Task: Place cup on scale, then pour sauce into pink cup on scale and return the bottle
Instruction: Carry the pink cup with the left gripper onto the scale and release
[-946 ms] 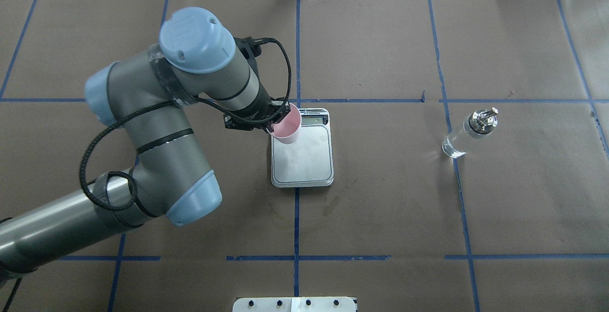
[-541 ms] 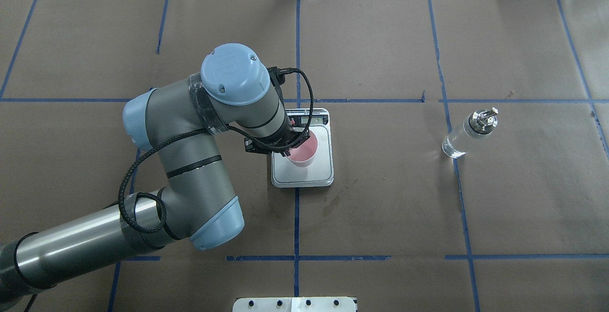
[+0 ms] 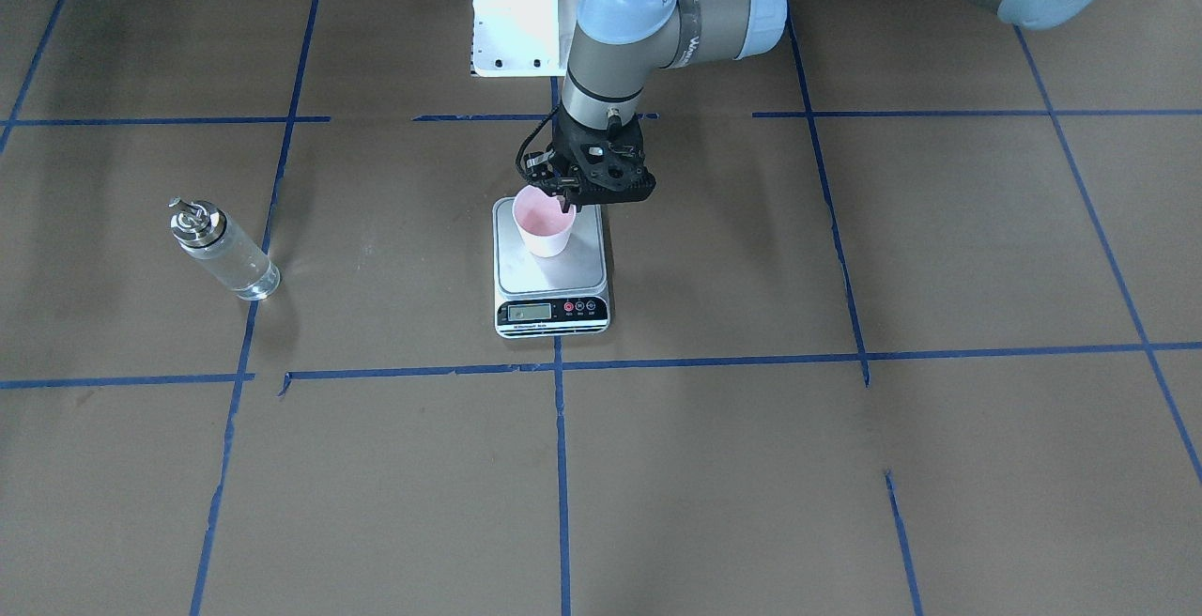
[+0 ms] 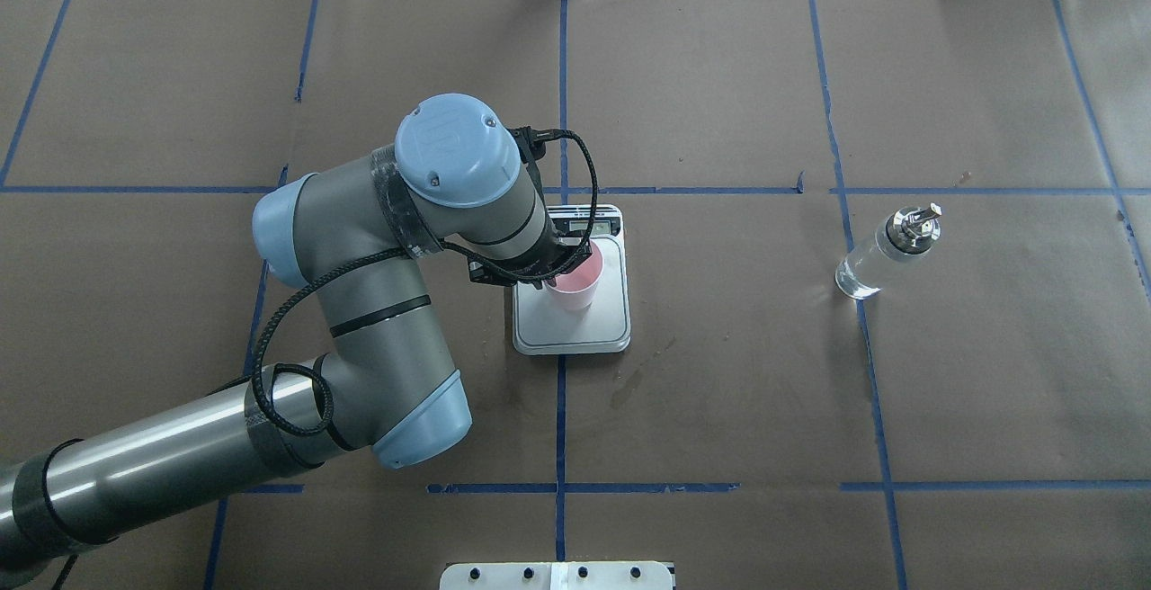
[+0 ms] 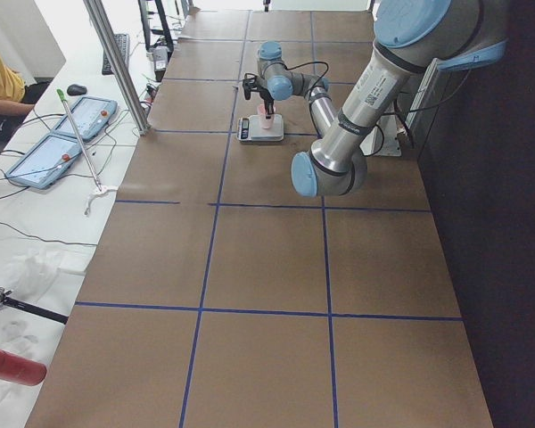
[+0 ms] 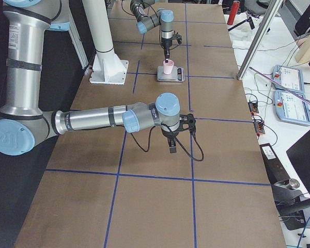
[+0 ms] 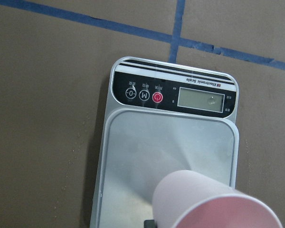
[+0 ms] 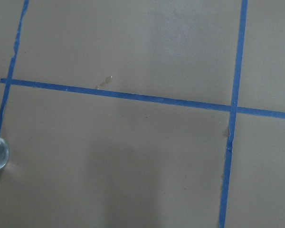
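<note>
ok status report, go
Left gripper opening on cup, at scale, contact unclear. Right gripper empty, open or shut unclear. Bottle upright, apart, nothing blocking.

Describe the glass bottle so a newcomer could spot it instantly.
On the brown table, find the flat silver digital kitchen scale. Toward the robot's right, on a blue tape line, stands the clear glass cylindrical bottle. Unlike the pale pink paper cup in the left claw, it is transparent, with a silver metal collar and spout.
</note>
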Robot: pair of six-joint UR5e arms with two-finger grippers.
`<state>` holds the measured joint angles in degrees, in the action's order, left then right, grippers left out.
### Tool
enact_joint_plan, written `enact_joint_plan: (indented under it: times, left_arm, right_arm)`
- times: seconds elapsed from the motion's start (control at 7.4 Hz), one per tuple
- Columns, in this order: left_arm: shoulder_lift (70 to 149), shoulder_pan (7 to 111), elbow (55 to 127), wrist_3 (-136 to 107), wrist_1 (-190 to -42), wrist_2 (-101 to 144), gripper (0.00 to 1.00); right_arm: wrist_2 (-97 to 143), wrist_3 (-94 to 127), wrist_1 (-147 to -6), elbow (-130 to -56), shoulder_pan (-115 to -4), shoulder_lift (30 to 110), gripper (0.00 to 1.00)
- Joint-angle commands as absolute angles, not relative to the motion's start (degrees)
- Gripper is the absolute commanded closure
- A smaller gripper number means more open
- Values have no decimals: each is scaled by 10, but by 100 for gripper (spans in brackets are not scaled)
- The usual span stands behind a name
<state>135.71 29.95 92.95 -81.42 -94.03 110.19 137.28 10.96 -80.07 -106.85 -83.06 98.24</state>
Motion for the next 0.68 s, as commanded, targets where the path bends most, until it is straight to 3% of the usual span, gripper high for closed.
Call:
enact_joint_plan:
  times: [0.0, 0.14, 0.41, 0.54]
  left_arm:
    - [1358, 299, 927, -814, -942, 1087, 70]
    - [1359, 300, 929, -813, -942, 1088, 64]
    - [1354, 304, 969, -811, -935, 1085, 37]
    - [1339, 325, 1018, -809, -925, 1086, 35]
  right_arm:
    - [1373, 110, -801, -1069, -831, 983, 0]
    - [1373, 110, -801, -1069, -831, 983, 0]
    - [1375, 111, -801, -1070, -831, 983, 0]
    - [1378, 114, -800, -1074, -823, 983, 0]
